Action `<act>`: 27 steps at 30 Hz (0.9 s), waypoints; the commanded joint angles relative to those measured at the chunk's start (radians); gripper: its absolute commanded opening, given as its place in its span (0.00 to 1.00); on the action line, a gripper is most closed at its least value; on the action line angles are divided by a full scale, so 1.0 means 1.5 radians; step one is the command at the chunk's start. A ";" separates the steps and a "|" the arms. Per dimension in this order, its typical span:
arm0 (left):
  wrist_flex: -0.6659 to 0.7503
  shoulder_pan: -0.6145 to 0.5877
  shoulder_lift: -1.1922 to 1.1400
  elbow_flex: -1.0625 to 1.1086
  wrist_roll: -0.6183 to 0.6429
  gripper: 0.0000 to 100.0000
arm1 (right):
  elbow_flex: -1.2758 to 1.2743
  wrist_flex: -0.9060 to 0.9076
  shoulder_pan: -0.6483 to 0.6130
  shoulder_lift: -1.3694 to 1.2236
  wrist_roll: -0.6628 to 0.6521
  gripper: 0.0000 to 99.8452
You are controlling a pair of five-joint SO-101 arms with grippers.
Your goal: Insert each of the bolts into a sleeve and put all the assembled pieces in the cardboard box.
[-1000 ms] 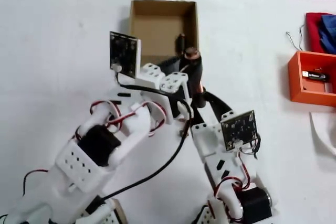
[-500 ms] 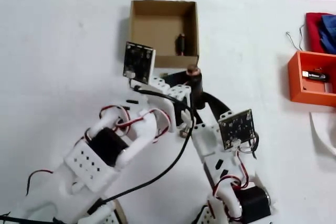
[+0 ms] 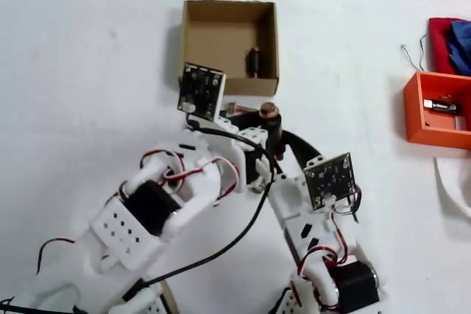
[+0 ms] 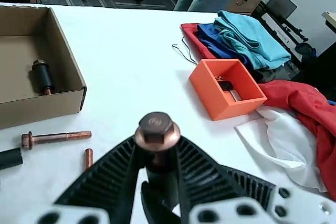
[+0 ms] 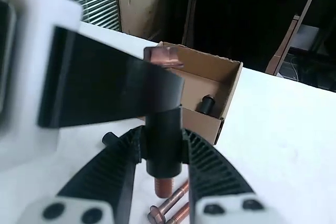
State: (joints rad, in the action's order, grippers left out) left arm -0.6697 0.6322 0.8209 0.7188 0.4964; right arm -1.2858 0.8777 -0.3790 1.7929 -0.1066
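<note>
**A:** What do we have in the jaws?

**B:** Our left gripper (image 4: 157, 146) is closed to a narrow gap on the bolt (image 4: 157, 128), pinching it just under its copper head. Our right gripper (image 5: 164, 142) is clamped on the black sleeve (image 5: 164, 163) lower down. The bolt's tip pokes out beneath the sleeve, so both our grippers hold the same upright piece, bolt through sleeve.

**A:** And where do we have it?

**B:** Above the table, just in front of the cardboard box (image 3: 250, 86) and not over it.

**A:** Let's count outward from there.

**B:** We see two loose bolts on the table near the box's front wall: one whole (image 4: 55, 138), and beside it the shaft of a second (image 4: 88, 157). One loose sleeve (image 4: 10, 158) lies next to them. Inside the box is one finished piece (image 3: 252, 62), lying near the right wall. Well off to the right we see one orange tray (image 3: 434, 126), with red and blue cloths (image 4: 247, 30) behind it.

**A:** What differs from a second ago?

**B:** Back then our left gripper held the bolt higher, above the sleeve in our right gripper. Since then the left gripper has brought the bolt down into the sleeve, the right arm staying almost still. The finished piece in the box has not shifted.
</note>
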 commanded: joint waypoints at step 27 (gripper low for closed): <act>-0.032 0.000 0.006 -0.073 -0.035 0.18 | 0.009 -0.014 0.002 0.006 -0.003 0.02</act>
State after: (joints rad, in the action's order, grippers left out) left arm -0.7173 0.6506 0.8209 0.6590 0.4473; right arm -1.2858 0.8777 -0.3728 1.7929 -0.1051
